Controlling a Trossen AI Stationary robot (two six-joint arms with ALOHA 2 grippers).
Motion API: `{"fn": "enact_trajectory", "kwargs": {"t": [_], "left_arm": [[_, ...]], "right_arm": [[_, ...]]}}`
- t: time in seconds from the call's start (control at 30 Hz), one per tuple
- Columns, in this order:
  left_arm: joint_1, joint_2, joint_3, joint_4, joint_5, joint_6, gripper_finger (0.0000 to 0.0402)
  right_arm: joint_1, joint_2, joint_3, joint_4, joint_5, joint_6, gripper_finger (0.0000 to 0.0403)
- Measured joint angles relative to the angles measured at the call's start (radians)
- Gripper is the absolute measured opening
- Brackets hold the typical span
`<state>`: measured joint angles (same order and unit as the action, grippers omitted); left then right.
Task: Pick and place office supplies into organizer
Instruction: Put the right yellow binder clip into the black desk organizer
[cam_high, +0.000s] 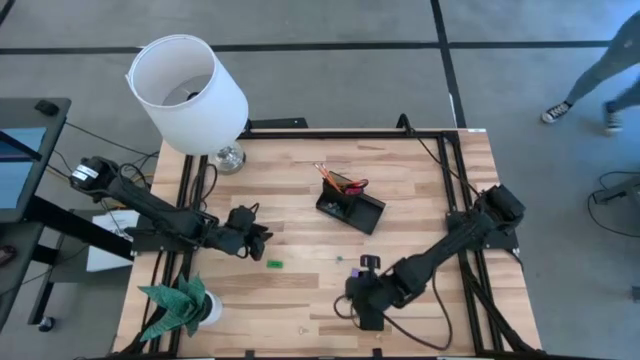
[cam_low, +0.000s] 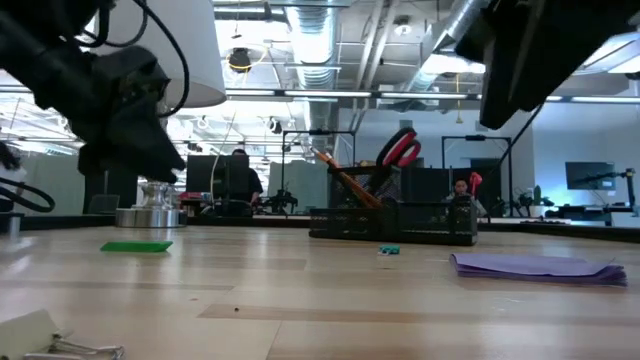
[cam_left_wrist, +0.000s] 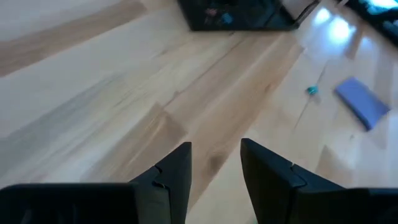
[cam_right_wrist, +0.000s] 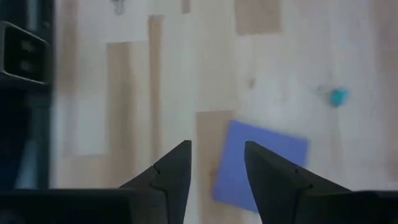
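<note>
The purple note pad (cam_right_wrist: 261, 163) is being hovered over by the right gripper (cam_right_wrist: 216, 163), fingers spread, empty; it's lying flat on the surface (cam_high: 420, 180), near the organizer (cam_high: 351, 208). An edge should probably be targeted. Left gripper (cam_left_wrist: 214, 165) is being held open, idle. The pad's thickness is hard to judge.

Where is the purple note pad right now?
In the right wrist view the purple note pad lies flat on the table, just beyond the open right gripper, near a tiny teal piece.
</note>
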<state>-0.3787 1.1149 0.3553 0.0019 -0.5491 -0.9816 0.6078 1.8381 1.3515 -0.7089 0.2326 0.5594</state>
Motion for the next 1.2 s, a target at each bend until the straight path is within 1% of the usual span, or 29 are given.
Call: {"fn": "enact_trajectory", "kwargs": {"t": [0.03, 0.07, 0.13, 0.23, 0.3, 0.4, 0.5, 0.57, 0.63, 0.73, 0.8, 0.9, 0.97, 1.03, 1.13, 1.2], "left_arm": [[0.005, 0.0, 0.0, 0.022, 0.002, 0.003, 0.0128], [0.005, 0.0, 0.0, 0.05, 0.003, 0.001, 0.0128], [0.005, 0.0, 0.001, 0.094, 0.003, 0.005, 0.0128], [0.005, 0.0, 0.001, 0.133, 0.004, 0.056, 0.0128], [0.005, 0.0, 0.002, 0.124, 0.003, 0.066, 0.0128], [0.005, 0.0, 0.002, 0.098, 0.004, 0.056, 0.0128], [0.005, 0.0, 0.002, 0.091, 0.003, 0.05, 0.0128], [0.005, 0.0, 0.002, 0.092, 0.003, 0.047, 0.0128], [0.005, 0.0, 0.002, 0.094, -0.004, 0.047, 0.0128], [0.005, 0.0, 0.002, 0.092, -0.007, 0.046, 0.0128], [0.005, 0.0, 0.002, 0.09, -0.007, 0.046, 0.0128], [0.005, 0.0, 0.002, 0.084, -0.007, 0.045, 0.0128], [0.005, 0.0, 0.002, 0.082, -0.007, 0.045, 0.0128], [0.005, 0.0, 0.002, 0.076, -0.007, 0.044, 0.0128], [0.005, 0.0, 0.002, 0.066, -0.007, 0.044, 0.0128], [0.004, 0.0, 0.002, 0.056, -0.005, 0.044, 0.0128]], "right_arm": [[-0.011, 0.0, 0.001, 0.008, -0.051, 0.009, 0.0147], [-0.019, 0.0, 0.001, 0.008, -0.089, 0.05, 0.015], [-0.022, 0.0, 0.001, 0.008, -0.132, 0.111, 0.0155], [0.023, -0.001, 0.001, 0.016, -0.202, 0.141, 0.0162], [0.065, -0.001, 0.001, 0.038, -0.238, 0.221, 0.0168], [0.133, -0.001, 0.001, 0.079, -0.226, 0.408, 0.0178], [0.185, -0.001, 0.001, 0.096, -0.175, 0.629, 0.019], [0.207, -0.001, 0.001, 0.085, -0.16, 0.773, 0.0196], [0.226, 0.001, 0.001, 0.064, -0.157, 0.875, 0.02], [0.23, 0.054, 0.001, 0.048, -0.156, 1.01, 0.0203], [0.218, 0.093, -0.003, 0.049, -0.18, 1.094, 0.0201], [0.191, 0.15, 0.001, 0.102, -0.286, 1.13, 0.0194], [0.172, 0.191, -0.001, 0.138, -0.367, 1.11, 0.0187], [0.159, 0.206, 0.004, 0.171, -0.418, 1.067, 0.0178], [0.147, 0.215, 0.013, 0.158, -0.436, 1.056, 0.0161], [0.143, 0.209, 0.014, 0.154, -0.426, 1.056, 0.0151]]}}
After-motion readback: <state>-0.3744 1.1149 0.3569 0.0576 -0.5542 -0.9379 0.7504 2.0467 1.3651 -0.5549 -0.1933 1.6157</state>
